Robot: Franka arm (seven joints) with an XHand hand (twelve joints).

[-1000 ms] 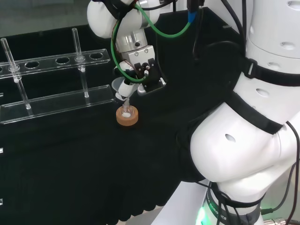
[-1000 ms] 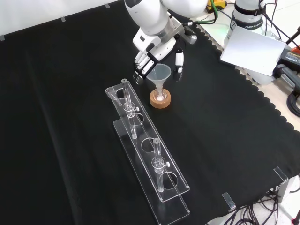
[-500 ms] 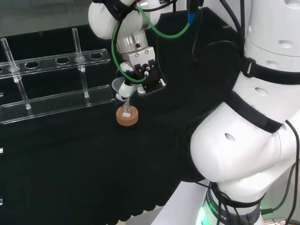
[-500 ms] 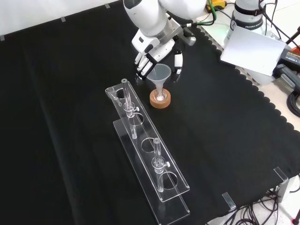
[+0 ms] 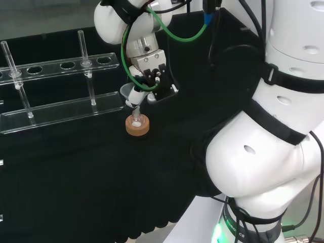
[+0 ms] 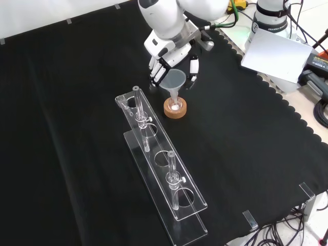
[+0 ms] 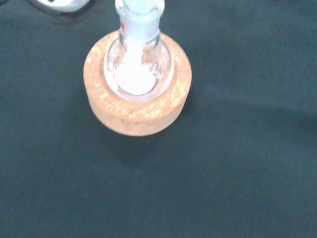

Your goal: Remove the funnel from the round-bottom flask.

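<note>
Black-and-white hand spread around clear plastic funnel above cork ring stand; could tip small round-bottom glass flask if lifted askew.

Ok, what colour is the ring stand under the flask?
Light brown speckled cork, clearest in the wrist view.

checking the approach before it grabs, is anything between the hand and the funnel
Nothing visible. In the front view the hand sits right at the funnel, fingers either side of its cup, with no other ware between. The funnel stands in the flask on its cork ring; the rack stands apart.
</note>
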